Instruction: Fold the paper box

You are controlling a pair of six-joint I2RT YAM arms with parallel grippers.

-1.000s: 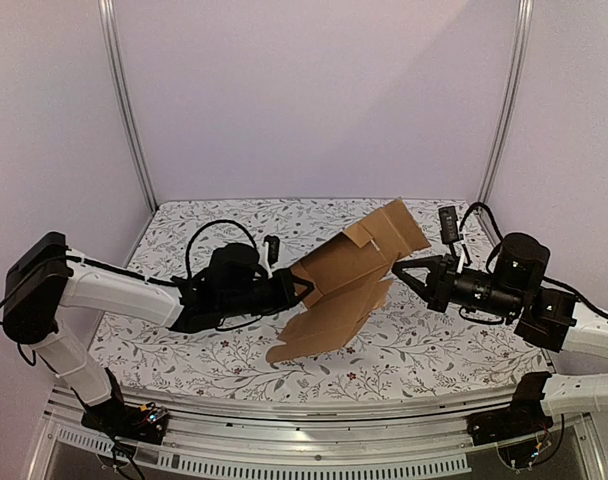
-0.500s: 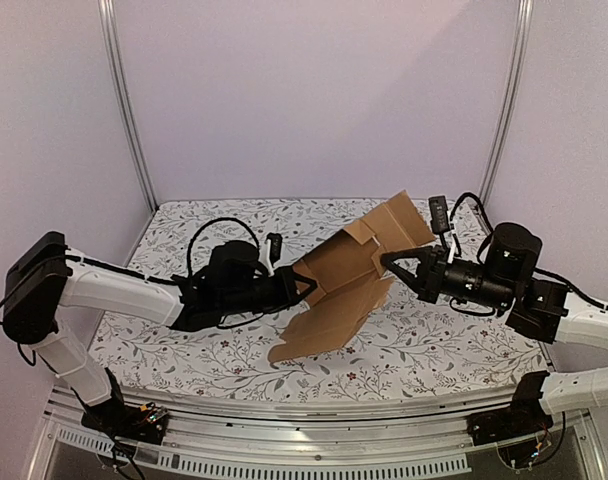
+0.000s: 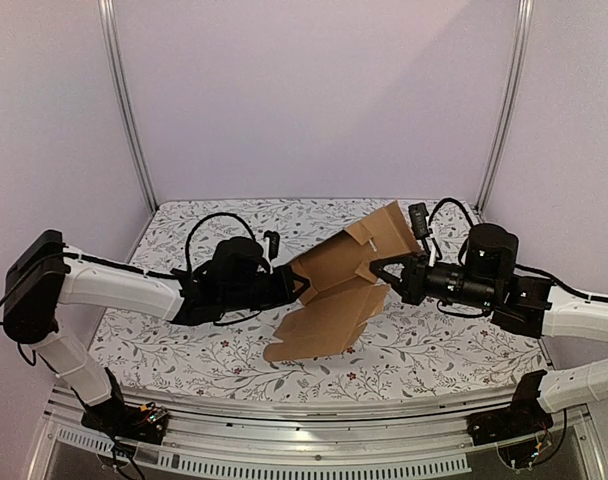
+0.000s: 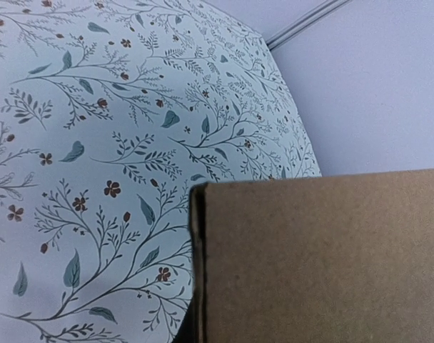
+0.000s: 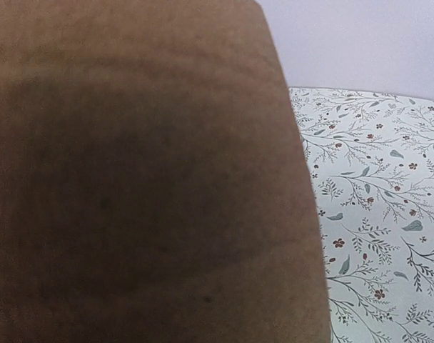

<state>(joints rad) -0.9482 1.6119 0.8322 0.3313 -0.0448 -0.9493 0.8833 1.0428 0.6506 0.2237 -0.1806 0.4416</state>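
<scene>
Brown paper box tilted, left jaws clamping its edge, right jaws shut

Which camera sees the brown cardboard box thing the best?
The top external view: it shows the whole brown cardboard sheet, with all its partly folded flaps. The left wrist view shows just one flat panel and its edge; the right wrist view shows mostly blurry brown.

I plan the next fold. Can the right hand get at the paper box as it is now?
Probably yes. The right hand sits at the right edge of the paper box, nothing between them, and the left hand holds it up.
</scene>
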